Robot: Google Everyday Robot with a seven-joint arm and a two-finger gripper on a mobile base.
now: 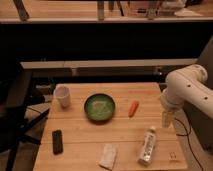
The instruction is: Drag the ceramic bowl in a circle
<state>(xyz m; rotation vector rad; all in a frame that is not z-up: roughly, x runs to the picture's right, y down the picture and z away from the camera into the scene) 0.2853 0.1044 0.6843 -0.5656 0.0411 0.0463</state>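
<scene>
The ceramic bowl (99,107) is round, shallow and green with a paler speckled inside. It sits on the wooden table (80,131), a little left of the middle. My gripper (167,120) hangs pointing down at the end of the white arm, over the table's right edge. It is well to the right of the bowl and apart from it. The gripper is open and holds nothing.
A small white cup (62,96) stands left of the bowl and an orange carrot (133,108) lies to its right. Toward the front lie a black remote-like object (57,141), a white packet (108,156) and a clear bottle (148,146). A dark chair (15,102) stands at the left.
</scene>
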